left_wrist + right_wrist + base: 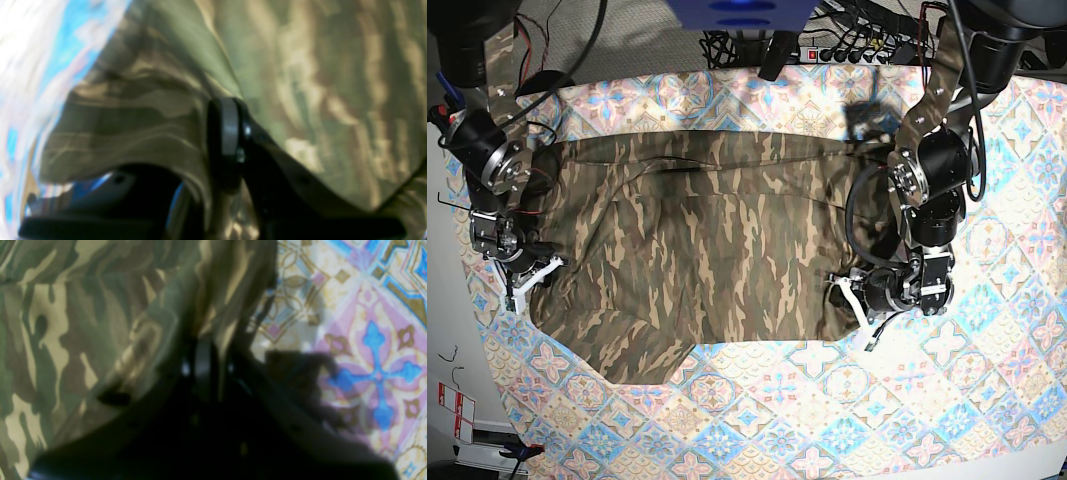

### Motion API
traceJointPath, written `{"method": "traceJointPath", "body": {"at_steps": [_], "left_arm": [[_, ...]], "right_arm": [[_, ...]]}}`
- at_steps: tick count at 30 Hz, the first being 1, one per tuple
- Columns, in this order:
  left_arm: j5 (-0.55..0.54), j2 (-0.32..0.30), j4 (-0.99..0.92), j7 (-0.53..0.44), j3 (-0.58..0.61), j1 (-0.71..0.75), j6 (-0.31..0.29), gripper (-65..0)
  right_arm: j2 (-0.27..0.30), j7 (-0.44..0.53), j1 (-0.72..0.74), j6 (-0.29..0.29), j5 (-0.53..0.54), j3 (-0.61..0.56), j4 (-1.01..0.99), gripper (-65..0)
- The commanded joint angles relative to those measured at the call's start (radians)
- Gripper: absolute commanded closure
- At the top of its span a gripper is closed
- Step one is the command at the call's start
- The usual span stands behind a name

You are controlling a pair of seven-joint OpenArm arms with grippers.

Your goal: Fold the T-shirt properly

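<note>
The camouflage T-shirt lies spread across the patterned tablecloth, with wrinkles and a rumpled lower edge. My left gripper is at the shirt's right lower corner. In the left wrist view it is shut on a raised fold of the T-shirt, and cloth drapes over one finger. My right gripper is at the shirt's left edge. In the right wrist view its jaws meet on a bunched edge of the T-shirt, beside bare tablecloth.
Cables and a power strip lie off the table's left edge, and a blue unit is at the back edge. The left arm's joints stand over the shirt's right side. The right arm's joints stand at the table's left edge.
</note>
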Motion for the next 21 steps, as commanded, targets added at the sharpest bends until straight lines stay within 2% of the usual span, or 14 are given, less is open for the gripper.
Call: {"method": "traceJointPath", "body": {"at_steps": [1, 5, 8, 14, 17, 21], "left_arm": [[-0.014, -0.013, 0.018, -0.013, 0.0, -0.037, -0.001, -8.5], [-0.024, -0.02, 0.019, 0.022, -0.006, -0.037, -0.001, -8.5], [-0.025, -0.054, 0.019, 0.025, -0.006, -0.034, -0.001, -8.5], [-0.04, -0.094, 0.019, 0.025, -0.035, -0.032, -0.001, -8.4], [-0.037, -0.103, 0.019, 0.03, -0.056, -0.034, -0.001, -8.4], [-0.043, -0.114, 0.019, 0.074, -0.055, -0.032, -0.001, -8.4]], "right_arm": [[0.013, 0.003, 0.021, 0.006, 0.002, 0.002, 0.028, -1.2], [0.019, 0.003, -0.015, 0.006, 0.002, 0.003, 0.088, -1.1], [0.019, -0.001, -0.061, 0.006, 0.004, 0.003, 0.168, -1.2], [0.01, -0.113, -0.176, 0.008, 0.008, 0.048, 0.435, -1.4], [-0.025, -0.129, -0.235, 0.009, 0.005, 0.091, 0.576, -1.4], [-0.056, -0.205, -0.313, 0.011, 0.002, 0.083, 0.745, -1.5]]}}
